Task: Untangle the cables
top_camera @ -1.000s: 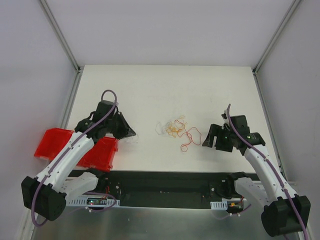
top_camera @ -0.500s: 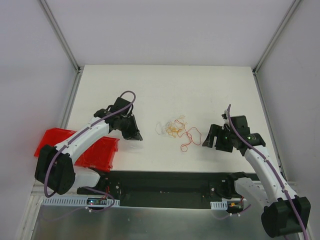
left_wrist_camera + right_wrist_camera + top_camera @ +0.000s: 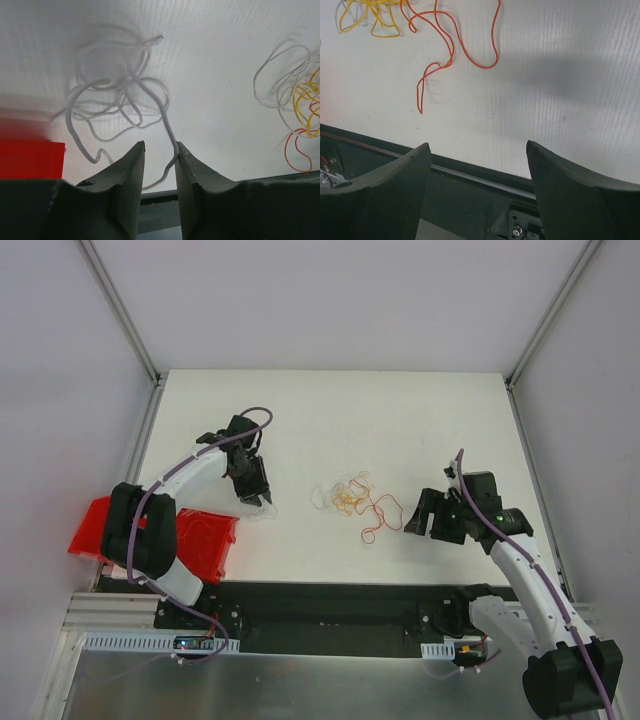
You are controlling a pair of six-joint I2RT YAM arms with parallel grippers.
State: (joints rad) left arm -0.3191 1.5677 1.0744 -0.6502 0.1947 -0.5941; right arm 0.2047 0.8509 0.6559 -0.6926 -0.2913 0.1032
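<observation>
The cables lie mid-table as a small tangle (image 3: 350, 497) of whitish, yellow and red strands, with a red strand (image 3: 378, 512) trailing toward the near right. One separate white cable (image 3: 168, 127) lies loosely coiled on the table to the tangle's left. Its end runs down between the fingers of my left gripper (image 3: 160, 143) and rests against the right finger; the jaws stand slightly apart, so the gripper is open. From above, the left gripper (image 3: 262, 500) sits left of the tangle. My right gripper (image 3: 418, 515) is wide open and empty, right of the red strand (image 3: 451, 50).
A red bin (image 3: 110, 525) sits at the near left beside the left arm, with its corner (image 3: 30, 157) showing in the left wrist view. The black base rail (image 3: 330, 605) runs along the near table edge. The tangle (image 3: 300, 100) lies right of the left gripper.
The left arm lowered its gripper toward the table. Its jaws went from shut to slightly parted. The right arm has not moved.
</observation>
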